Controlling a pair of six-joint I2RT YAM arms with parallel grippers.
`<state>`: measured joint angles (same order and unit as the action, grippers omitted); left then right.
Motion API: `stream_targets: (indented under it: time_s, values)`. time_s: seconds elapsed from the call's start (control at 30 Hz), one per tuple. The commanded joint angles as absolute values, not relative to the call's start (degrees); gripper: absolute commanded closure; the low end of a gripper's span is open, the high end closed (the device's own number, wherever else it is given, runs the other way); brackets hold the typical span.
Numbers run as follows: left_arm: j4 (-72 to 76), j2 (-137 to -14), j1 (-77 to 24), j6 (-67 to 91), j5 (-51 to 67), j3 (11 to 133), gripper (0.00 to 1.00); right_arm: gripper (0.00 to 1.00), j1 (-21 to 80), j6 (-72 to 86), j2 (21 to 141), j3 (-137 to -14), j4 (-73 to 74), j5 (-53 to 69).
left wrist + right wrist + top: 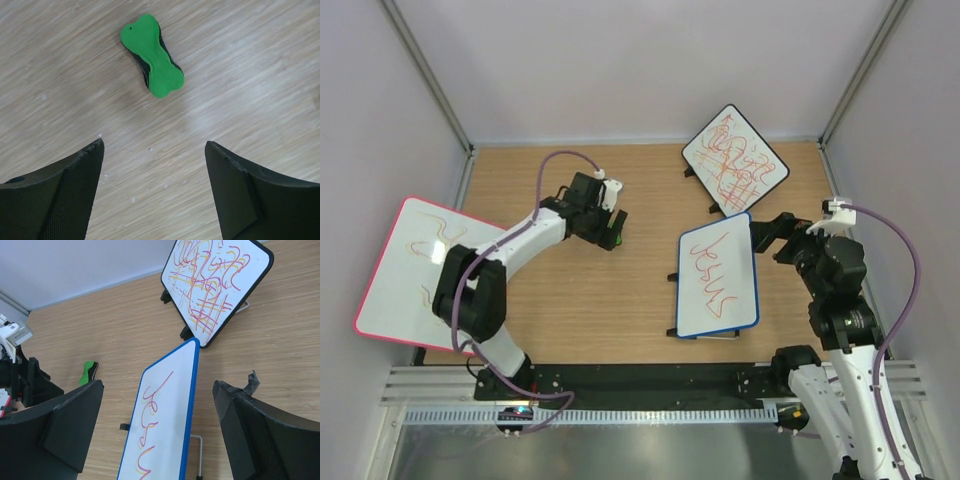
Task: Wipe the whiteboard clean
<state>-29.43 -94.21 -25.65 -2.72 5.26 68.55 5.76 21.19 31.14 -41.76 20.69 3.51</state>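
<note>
The whiteboard (718, 278) has a blue frame and stands tilted on black feet at centre right, with red scribbles on its face. My right gripper (767, 237) hovers open at its upper right edge; in the right wrist view the whiteboard (165, 425) lies below and between the spread fingers of the right gripper (157, 385). A green bone-shaped eraser (152, 55) lies flat on the wooden table, ahead of my left gripper (155, 145), which is open with only bare table between its fingers. From above, the left gripper (610, 225) hangs over the eraser (617, 235), mostly hiding it.
A black-framed board (735, 160) dense with red-orange scribbles stands behind the whiteboard at the back right. A larger pink-framed board (415, 265) leans at the left edge beside the left arm. Grey walls close in the table on three sides.
</note>
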Motion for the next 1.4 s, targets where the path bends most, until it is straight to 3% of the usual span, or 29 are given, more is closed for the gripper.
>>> stream_targets:
  time_s: [0.0,0.17,0.47,1.37]
  values:
    - [-23.39,-96.58,-27.77,10.27,-2.71,72.15,0.19,0.00,5.71,21.80,30.33,-43.42,24.00,1.23]
    - [-22.50,-103.09,-28.12,17.21,-9.83,77.34,0.28,0.00,5.62,21.45,27.52,-41.84,23.73,0.88]
    - [-25.74,-112.40,-30.32,18.54,-11.25,83.57,0.37,0.00,5.54,21.09,27.51,-41.57,24.43,0.44]
    - [-24.87,-116.54,-31.82,17.32,-14.06,84.81,0.55,0.00,5.71,20.13,27.07,-40.96,25.31,0.26]
